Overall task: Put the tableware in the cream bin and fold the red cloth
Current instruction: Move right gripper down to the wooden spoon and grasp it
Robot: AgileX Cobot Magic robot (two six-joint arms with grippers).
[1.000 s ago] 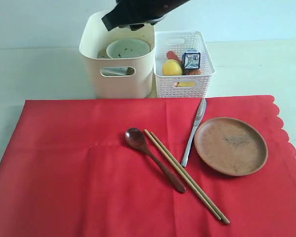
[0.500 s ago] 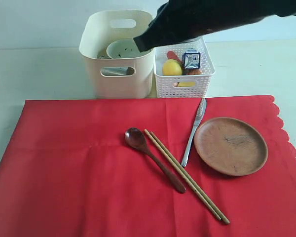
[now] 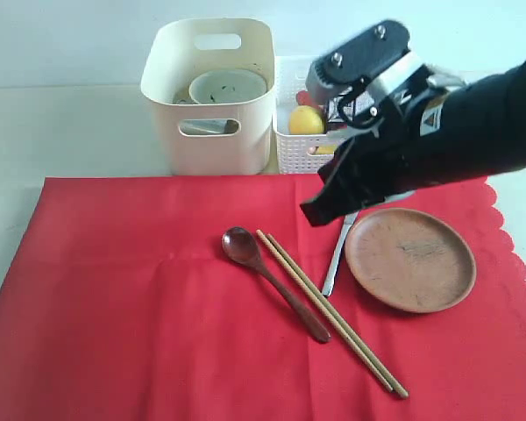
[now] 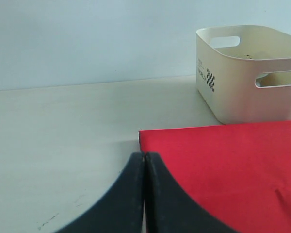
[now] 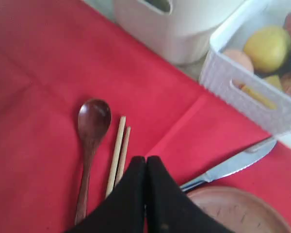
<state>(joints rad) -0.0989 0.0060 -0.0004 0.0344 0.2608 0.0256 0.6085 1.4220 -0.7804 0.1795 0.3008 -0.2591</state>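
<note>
Clenched empty, the right arm's jaws hover over the red cloth (image 3: 140, 298) between the wooden chopsticks (image 3: 333, 314) and the silver table knife (image 3: 336, 260).

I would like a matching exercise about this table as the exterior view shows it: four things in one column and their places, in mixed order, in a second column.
Things:
1. bowl
2. lemon
3. spoon
4. plate

Places:
A. on the red cloth, just right of the knife
B. inside the cream bin
C. on the red cloth, just left of the chopsticks
D. inside the white basket

Pairs: 1-B, 2-D, 3-C, 4-A
</note>
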